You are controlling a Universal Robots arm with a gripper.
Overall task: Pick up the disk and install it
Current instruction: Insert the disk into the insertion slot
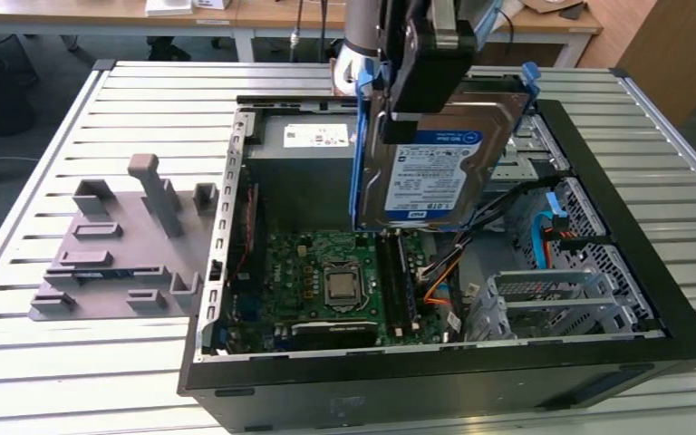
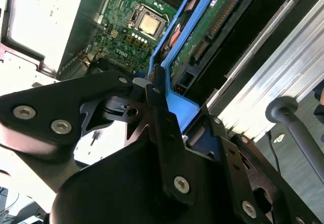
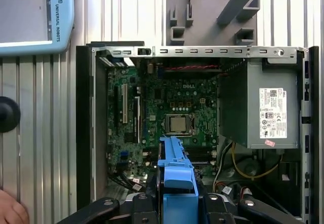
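The disk (image 1: 439,168), a silver hard drive with a white-and-blue label and blue plastic rails, hangs upright over the open computer case (image 1: 638,299), its lower edge above the motherboard. My gripper (image 1: 406,116) is shut on its upper edge from above. In the second wrist view the black fingers (image 2: 161,102) clamp the blue rail, and the green motherboard shows beside it, down in the case. In the first wrist view the blue rail of the disk (image 3: 174,176) sticks out from the gripper (image 3: 176,206) above the motherboard.
Inside the case sit the grey power-supply box (image 1: 305,149), the motherboard (image 1: 336,272) with its processor socket, and a metal drive cage (image 1: 565,304) at the exterior view's right. A grey plastic stand (image 1: 130,245) rests on the slatted table (image 1: 33,362). A hand (image 3: 10,211) shows beside the case.
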